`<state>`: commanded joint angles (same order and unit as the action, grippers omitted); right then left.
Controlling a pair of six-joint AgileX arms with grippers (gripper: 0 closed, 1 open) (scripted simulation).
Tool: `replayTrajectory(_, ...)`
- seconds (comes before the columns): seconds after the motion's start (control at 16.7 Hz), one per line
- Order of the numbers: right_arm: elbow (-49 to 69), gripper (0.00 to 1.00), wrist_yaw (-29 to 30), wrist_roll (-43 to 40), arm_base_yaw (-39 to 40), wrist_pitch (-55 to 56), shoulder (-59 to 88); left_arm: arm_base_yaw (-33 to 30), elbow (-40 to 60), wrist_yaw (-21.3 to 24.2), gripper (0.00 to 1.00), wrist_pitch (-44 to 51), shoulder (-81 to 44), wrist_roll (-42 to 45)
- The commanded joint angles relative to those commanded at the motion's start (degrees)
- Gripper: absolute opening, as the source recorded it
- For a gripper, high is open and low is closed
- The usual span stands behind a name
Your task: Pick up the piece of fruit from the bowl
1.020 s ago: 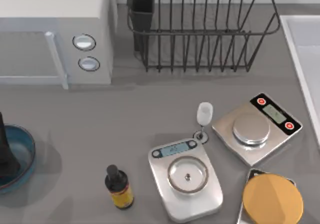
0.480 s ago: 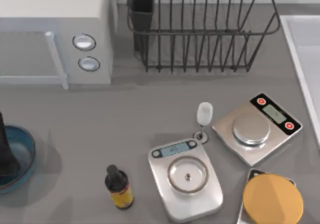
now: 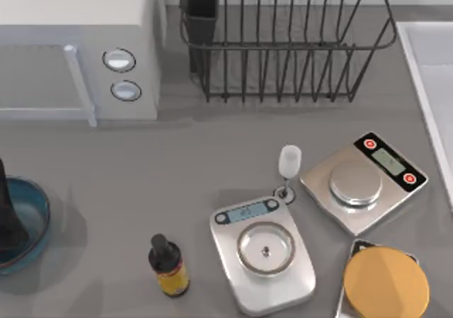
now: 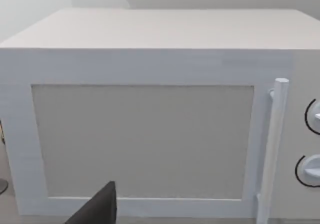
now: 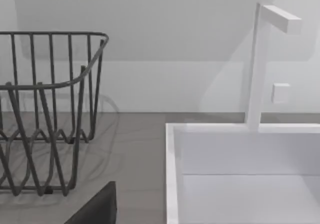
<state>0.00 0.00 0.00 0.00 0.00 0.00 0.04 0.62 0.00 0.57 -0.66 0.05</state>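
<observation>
The left wrist camera faced the microwave (image 3: 71,42); the parked right arm's camera faced the dish rack (image 3: 283,49). The bowl (image 3: 35,222) sat at the table's left edge, its exposed floor bare. Over one second the left gripper (image 3: 7,215) shifted only slightly above it, so the lift was judged barely begun. Its opening and load could not be told. The piece of fruit was hidden, probably beneath it.

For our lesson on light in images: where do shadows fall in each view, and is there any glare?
Top view: soft shadows lie under the rack and along the microwave's front; the left arm over the bowl shades the table to its right. Left wrist view: the microwave door is evenly lit, without glare. Right wrist view: the faucet throws a soft shadow on the wall.
</observation>
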Motion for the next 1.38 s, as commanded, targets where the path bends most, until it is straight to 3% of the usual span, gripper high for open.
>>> replayTrajectory(0.3, 0.0, 1.00, 0.0, 0.0, 0.0, 0.0, 0.0, 0.6, 10.1, 0.0, 1.00, 9.3, -12.2, 0.8)
replayTrajectory(1.02, 0.0, 1.00, 0.0, 0.0, 0.0, 0.0, 0.0, 3.3, 52.7, 0.0, 1.00, 48.3, -75.1, 4.3)
replayTrajectory(1.38, 0.0, 1.00, 0.0, 0.0, 0.0, 0.0, 0.0, 4.1, 65.3, 0.0, 1.00, 59.9, -93.5, 5.3)
